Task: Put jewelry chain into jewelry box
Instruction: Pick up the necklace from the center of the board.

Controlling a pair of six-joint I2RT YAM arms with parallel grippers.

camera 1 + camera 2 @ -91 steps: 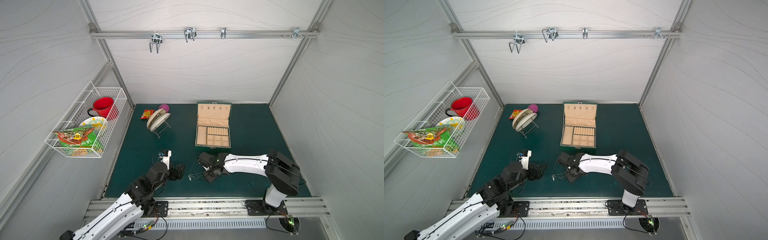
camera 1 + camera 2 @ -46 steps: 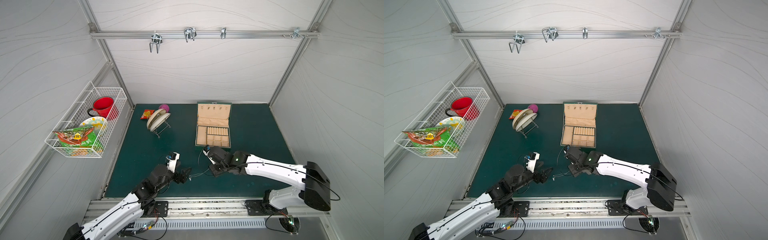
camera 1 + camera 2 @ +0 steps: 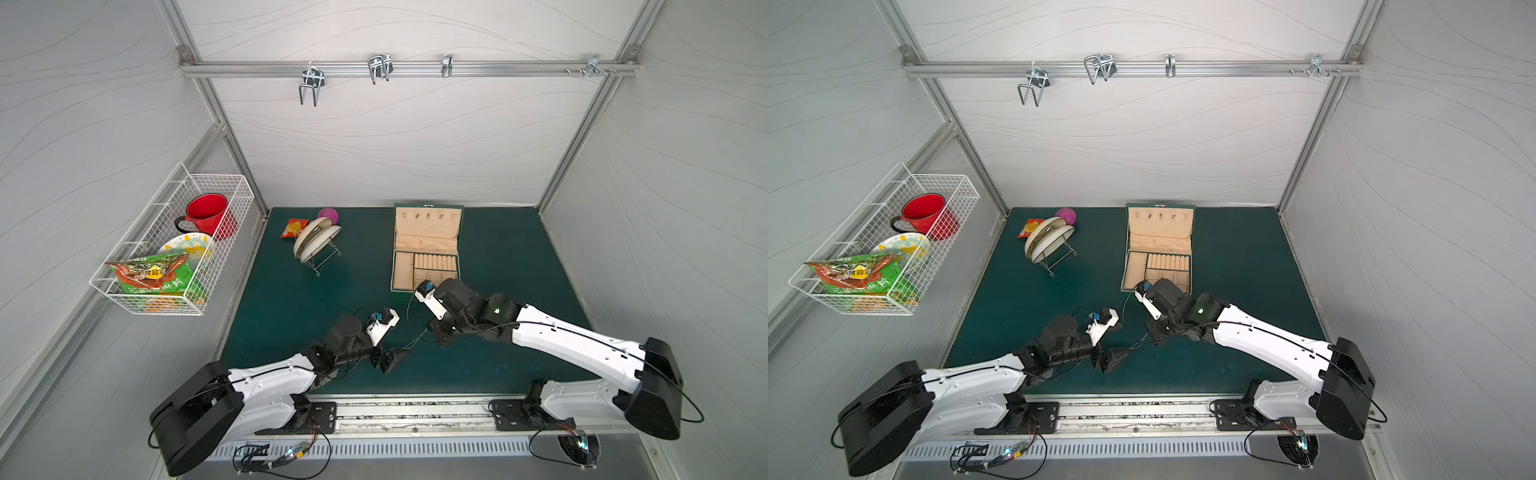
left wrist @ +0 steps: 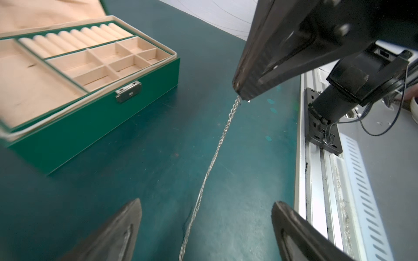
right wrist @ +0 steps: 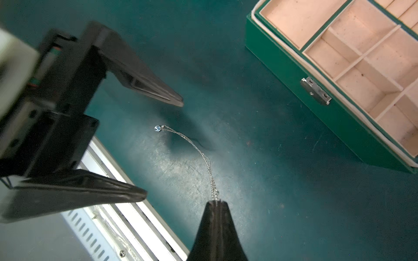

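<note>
Silver links of the jewelry chain (image 4: pixel 213 158) are issuing from the right gripper (image 5: pixel 216 202). Its jaws are pressed together on one end, a fingertip pinch suited to so thin a strand. The rest is trailing in a slack curve toward eight o'clock in a top view and ending in a small round pendant (image 5: pixel 157 128). Whether that end is touching the counter (image 5: pixel 271 180) cannot be told.

The left gripper (image 3: pixel 390 360) is hovering there with its jaws spread wide. The tail is reaching between them, and neither finger appears to be touching it.

At twelve o'clock from the right gripper the jewelry box (image 3: pixel 403 270) is standing open, lid laid back and beige compartments bare, so it is ready to receive the chain.

Judged step: holding the chain in front of the box while the left gripper moves in to take its tail. The free tail could otherwise catch on the rim.
</note>
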